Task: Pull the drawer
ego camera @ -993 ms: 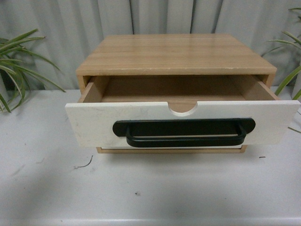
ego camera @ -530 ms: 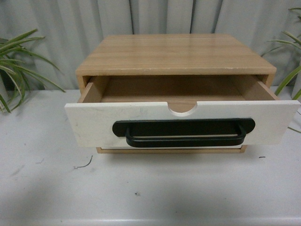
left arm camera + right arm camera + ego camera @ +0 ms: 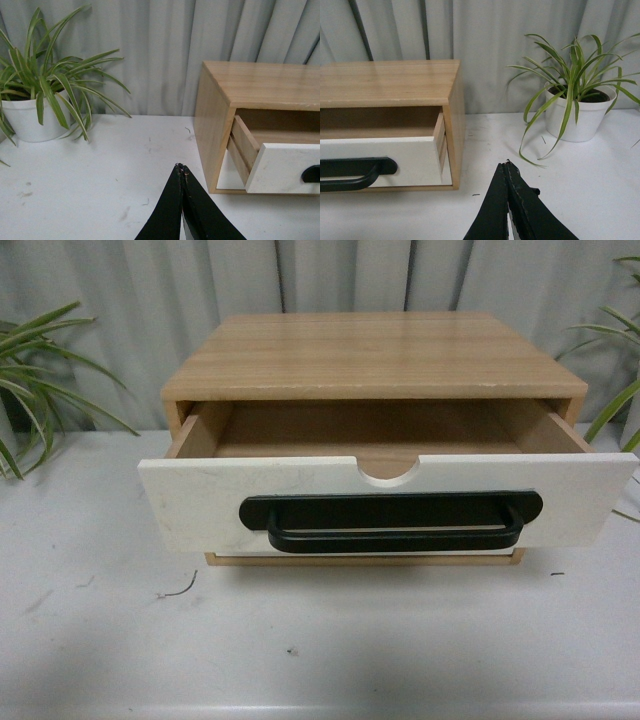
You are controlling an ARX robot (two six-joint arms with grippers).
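Drawer [image 3: 200,502], one, white-fronted with a long black bar handle [image 3: 392,523] and a half-round notch, stands pulled out of its pale wooden cabinet [image 3: 372,355] on the scuffed white worktop [image 3: 320,640]. Two potted spider plants [image 3: 37,97] [image 3: 577,100] flank the cabinet. Left claw [image 3: 181,169] and right claw [image 3: 507,165] are pinched closed, empty, apart from the cabinet.

Left gripper [image 3: 182,167]: my two black fingers are pressed tight together, tips touching. It holds nothing.
Left arm: it hangs above the table, out to the left, touching nothing.
Right gripper [image 3: 508,164]: closed too, tips touching, with nothing between them.
Right arm: it hangs above the table, out to the right.
Front view: neither of my arms shows there.
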